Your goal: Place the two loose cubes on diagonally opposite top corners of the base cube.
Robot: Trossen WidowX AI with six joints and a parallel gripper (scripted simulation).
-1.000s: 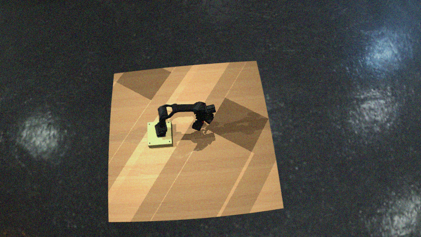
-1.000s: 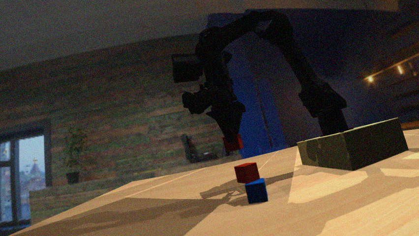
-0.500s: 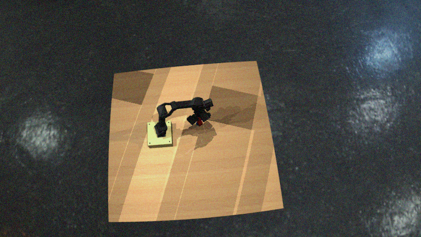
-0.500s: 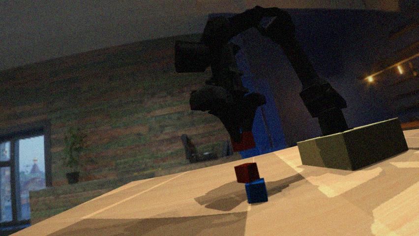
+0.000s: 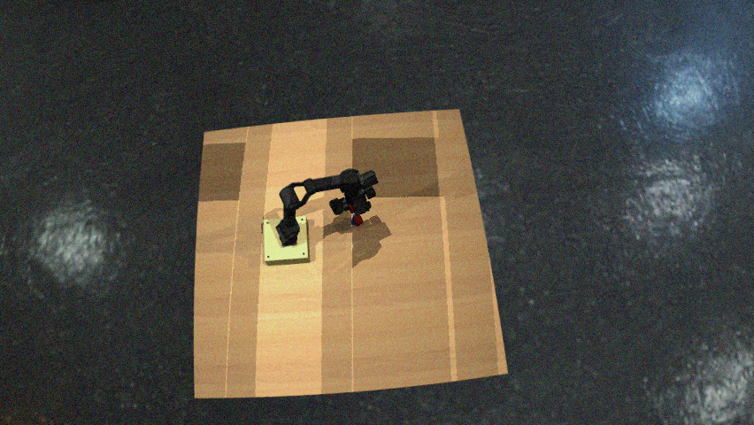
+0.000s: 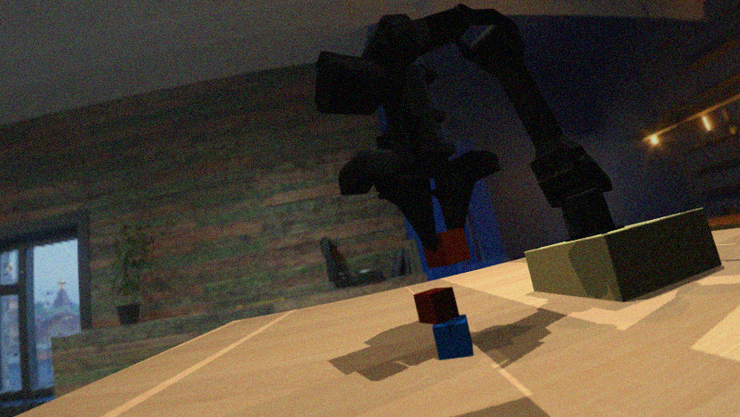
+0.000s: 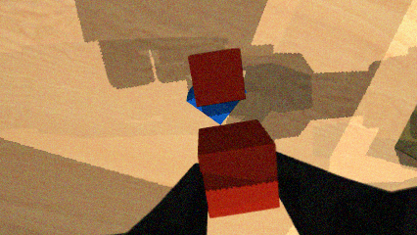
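The blue base cube [image 6: 452, 340] [image 7: 218, 113] stands on the table. One red cube [image 5: 357, 220] [image 6: 436, 305] [image 7: 217, 76] rests on top of it, off to one side and overhanging, level as far as I can see. In the wrist view it is turned relative to the blue cube, and one blue corner shows beyond it. My gripper [image 6: 445, 240] [image 7: 236, 165] is shut on the other red cube [image 6: 454, 251] [image 7: 239, 164]. It holds this cube in the air, higher than the placed red cube and clear of the stack. The arm hides part of the scene in the top view.
The arm's pale yellow-green mounting block [image 5: 287, 254] [image 6: 665, 259] sits beside the stack, on its left in the top view and right in the exterior view. The wooden table [image 5: 390, 316] [image 6: 289, 373] carries strong shadows of the arm around the stack.
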